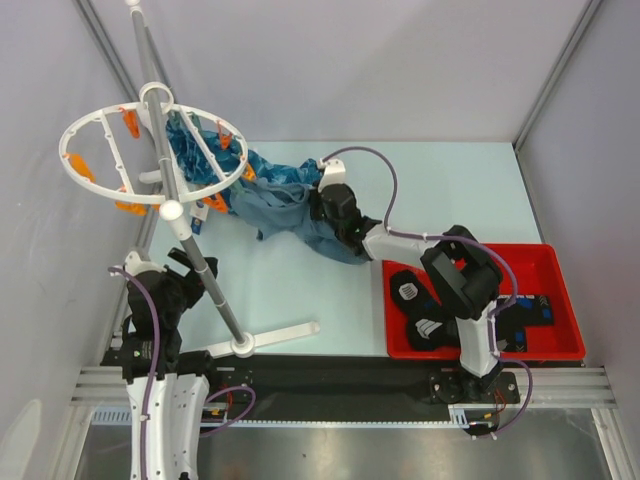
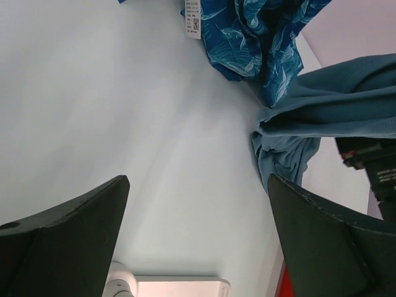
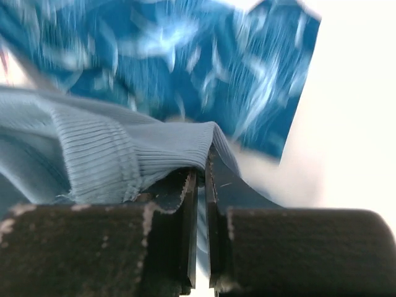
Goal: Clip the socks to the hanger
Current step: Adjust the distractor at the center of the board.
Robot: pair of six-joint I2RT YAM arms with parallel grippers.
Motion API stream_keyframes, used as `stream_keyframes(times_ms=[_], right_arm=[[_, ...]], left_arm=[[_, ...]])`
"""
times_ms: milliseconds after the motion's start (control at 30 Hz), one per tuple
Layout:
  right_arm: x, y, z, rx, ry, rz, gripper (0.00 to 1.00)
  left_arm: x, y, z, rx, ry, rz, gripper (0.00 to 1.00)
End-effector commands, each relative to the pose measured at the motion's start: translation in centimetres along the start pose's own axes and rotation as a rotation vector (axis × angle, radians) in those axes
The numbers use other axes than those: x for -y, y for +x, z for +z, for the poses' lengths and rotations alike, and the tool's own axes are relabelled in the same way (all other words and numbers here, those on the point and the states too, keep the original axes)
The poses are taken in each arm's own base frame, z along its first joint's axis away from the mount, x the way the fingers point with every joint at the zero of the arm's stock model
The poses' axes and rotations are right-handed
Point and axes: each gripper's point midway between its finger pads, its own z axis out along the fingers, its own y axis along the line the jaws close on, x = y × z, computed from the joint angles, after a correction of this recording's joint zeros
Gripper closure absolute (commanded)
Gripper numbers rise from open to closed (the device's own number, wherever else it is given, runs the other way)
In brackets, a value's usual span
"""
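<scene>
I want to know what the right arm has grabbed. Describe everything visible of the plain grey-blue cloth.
The grey-blue cloth is a plain, soft-looking knit fabric with a ribbed hem. It is bunched and folded toward the far middle of the table, touching the blue patterned cloth beside it. The right gripper is shut on its ribbed edge, with the hem draped over the fingertips.

Left arm (image 1: 160,300) tucked by its base, black left gripper (image 2: 197,189) spread wide; right arm (image 1: 400,243) stretched forward-left, black right gripper (image 3: 201,185) clamped on grey-blue ribbed cloth (image 3: 93,154).
</scene>
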Motion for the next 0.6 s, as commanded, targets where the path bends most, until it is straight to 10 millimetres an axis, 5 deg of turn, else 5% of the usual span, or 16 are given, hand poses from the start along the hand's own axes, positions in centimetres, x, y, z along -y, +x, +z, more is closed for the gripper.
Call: stream_keyframes(times_ms=[0,133,333,500,567], right_arm=[[-0.7,-5.3,2.2,0.104,-0.049,0.015,0.94],[-0.6,-6.3,3.9,0.11,-0.082,-0.029,0.93],[2.2,-6.5,7.2,0.102,-0.06,-0.065,0.89],[3.7,-2.3,9.7,-0.041,-0.107,0.018,0.77],[3.2,-2.9,9.7,-0.05,-0.124,0.012,0.66]], left_arm=[[-0.2,-1.0,-0.1,0.054,-0.016,-0.023,0.0],[0.3,-1.3,0.1,0.058,0.003,-0.027,0.0],[-0.1,-1.2,0.4,0.063,-0.011,-0.03,0.0],[0.2,-0.6,0.8,0.041,0.014,-0.042,0.02],[0.8,-0.7,0.8,0.035,0.046,-0.046,0.02]])
